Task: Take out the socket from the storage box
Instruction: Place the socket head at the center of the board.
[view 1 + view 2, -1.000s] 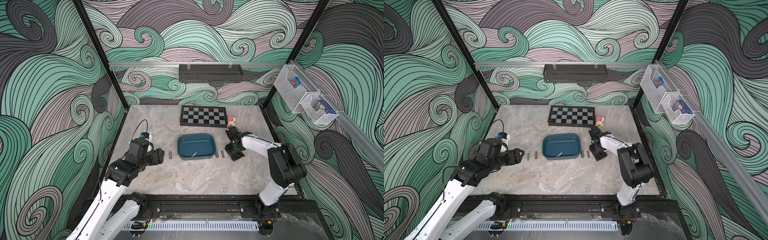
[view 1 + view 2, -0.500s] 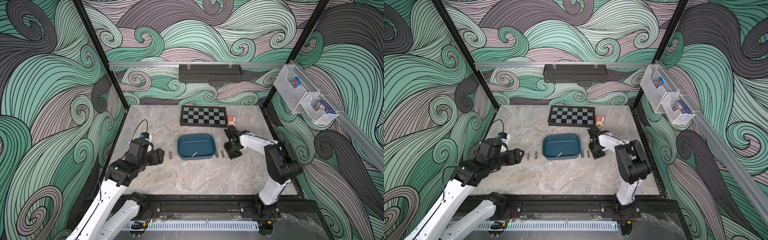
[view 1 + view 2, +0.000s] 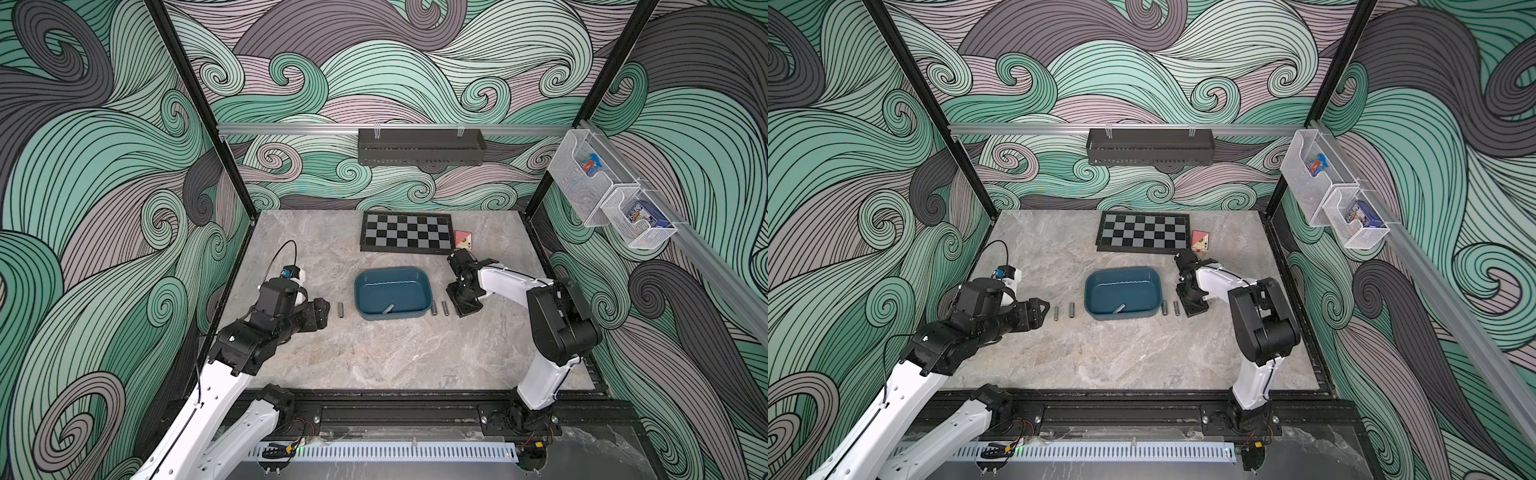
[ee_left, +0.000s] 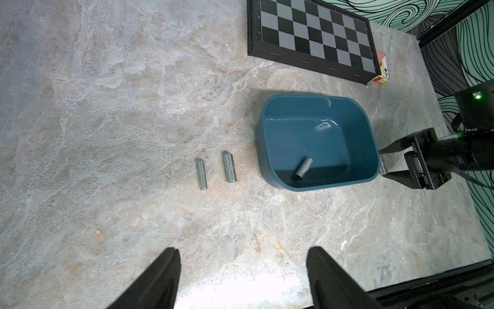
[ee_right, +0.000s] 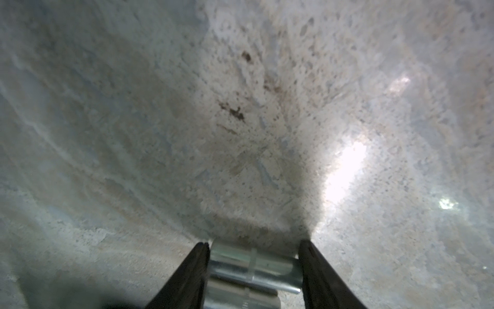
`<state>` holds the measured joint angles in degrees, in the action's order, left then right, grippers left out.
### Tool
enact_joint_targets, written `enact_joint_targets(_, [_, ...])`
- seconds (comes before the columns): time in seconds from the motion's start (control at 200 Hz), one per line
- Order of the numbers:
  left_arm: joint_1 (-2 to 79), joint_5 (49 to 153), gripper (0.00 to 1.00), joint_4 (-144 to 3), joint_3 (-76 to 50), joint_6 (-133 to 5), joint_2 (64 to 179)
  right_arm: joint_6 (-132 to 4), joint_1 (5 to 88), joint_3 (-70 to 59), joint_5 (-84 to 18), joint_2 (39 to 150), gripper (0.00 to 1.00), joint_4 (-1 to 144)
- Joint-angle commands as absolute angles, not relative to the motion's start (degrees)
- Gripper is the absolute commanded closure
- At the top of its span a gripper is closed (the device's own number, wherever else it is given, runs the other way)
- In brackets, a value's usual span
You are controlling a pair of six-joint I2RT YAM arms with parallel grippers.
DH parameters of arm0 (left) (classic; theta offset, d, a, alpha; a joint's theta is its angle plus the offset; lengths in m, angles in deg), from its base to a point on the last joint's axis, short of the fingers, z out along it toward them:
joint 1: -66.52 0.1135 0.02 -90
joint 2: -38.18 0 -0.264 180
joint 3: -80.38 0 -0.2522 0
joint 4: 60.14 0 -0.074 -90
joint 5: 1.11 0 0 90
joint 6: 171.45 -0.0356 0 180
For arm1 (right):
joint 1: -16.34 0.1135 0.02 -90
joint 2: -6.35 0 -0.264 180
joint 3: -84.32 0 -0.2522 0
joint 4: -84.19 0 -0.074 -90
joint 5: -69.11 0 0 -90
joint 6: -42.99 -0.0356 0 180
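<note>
Inside the storage box [image 3: 399, 316], near its front wall, one socket [image 4: 304, 168] lies on its side at a slant across the glossy teal floor. The box is a shallow moulded plastic tub with rounded corners and a rolled rim, so I judge the wall low enough to reach over from above.

Four more sockets lie out on the counter [image 3: 374, 357], paired off on either side of the box. The left pair [image 3: 1072, 309] lies parallel and just apart, which I read as deliberate setting-down. They are plain grey metal cylinders with a small step partway along.

My right gripper [image 5: 253, 242] points straight down just beyond the right pair. Its black jaws flank a further socket end to end, beside that pair [image 5: 240, 297]. I cannot tell whether they are pinching it or standing just clear.

My left gripper [image 4: 242, 250] hangs high, off to the left of the box, with its jaws spread wide and nothing between them. I take that as keeping out of the other arm's way. The counter is slightly glossy, mottled grey stone.
</note>
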<state>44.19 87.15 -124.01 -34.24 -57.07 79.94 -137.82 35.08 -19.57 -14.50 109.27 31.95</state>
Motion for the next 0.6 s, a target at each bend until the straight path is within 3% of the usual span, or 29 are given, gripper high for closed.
enact_joint_targets(0.0, [43.6, 86.3, 0.22, -123.7, -34.1, -57.8, 79.4, -138.2, 35.4, -20.9, -15.8, 111.7, 0.4, 32.8])
enact_joint_targets(0.59, [42.4, 84.9, 0.22, -124.2, -34.2, -57.5, 79.3, -137.3, 35.4, -19.0, -17.3, 112.3, 0.38, 33.1])
